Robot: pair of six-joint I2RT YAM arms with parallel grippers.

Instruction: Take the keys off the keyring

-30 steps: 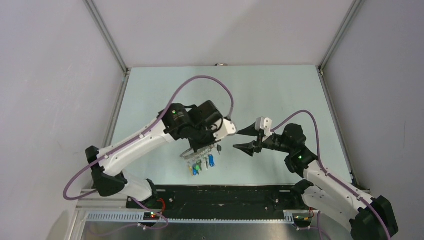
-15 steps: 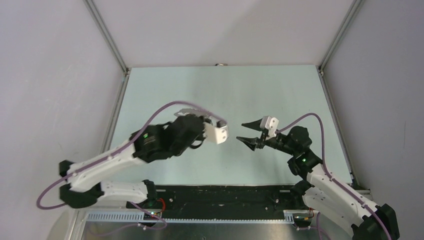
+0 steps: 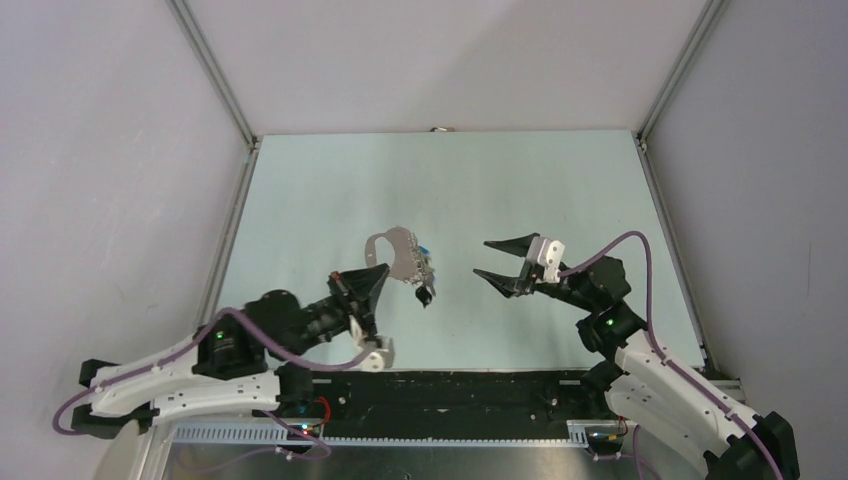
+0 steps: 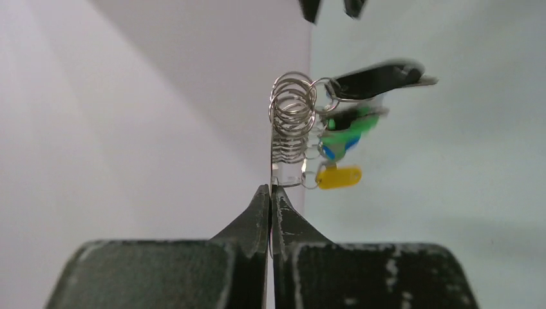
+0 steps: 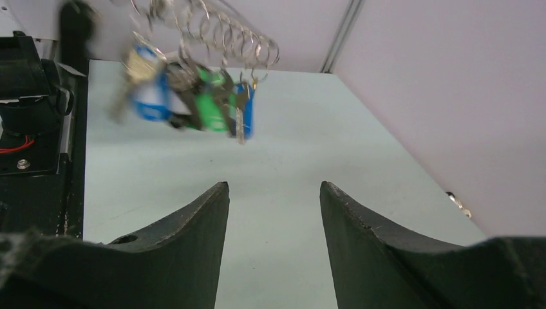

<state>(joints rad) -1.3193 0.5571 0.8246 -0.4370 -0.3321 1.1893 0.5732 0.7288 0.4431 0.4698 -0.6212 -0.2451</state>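
Note:
My left gripper (image 3: 380, 268) is shut on the edge of the grey-beige keyring (image 3: 393, 243) and holds it up above the table. In the left wrist view the keyring (image 4: 272, 172) stands edge-on right above my closed jaws (image 4: 270, 188). Small wire rings (image 4: 293, 109) carry keys with a black head (image 4: 373, 76), green and blue heads (image 4: 344, 125) and a yellow tag (image 4: 339, 176). My right gripper (image 3: 482, 258) is open and empty, to the right of the bunch. In the right wrist view the keys (image 5: 193, 96) hang blurred, above and left of my open fingers (image 5: 273, 185).
The pale green table (image 3: 560, 190) is walled by grey panels with metal corner posts (image 3: 215, 75). A black base strip (image 3: 450, 385) runs along the near edge. A small metal fitting (image 3: 440, 128) sits at the far edge.
My left arm has folded toward the near left, lifting the keyring and keys higher above the table. My right gripper has drifted slightly right and stays open.

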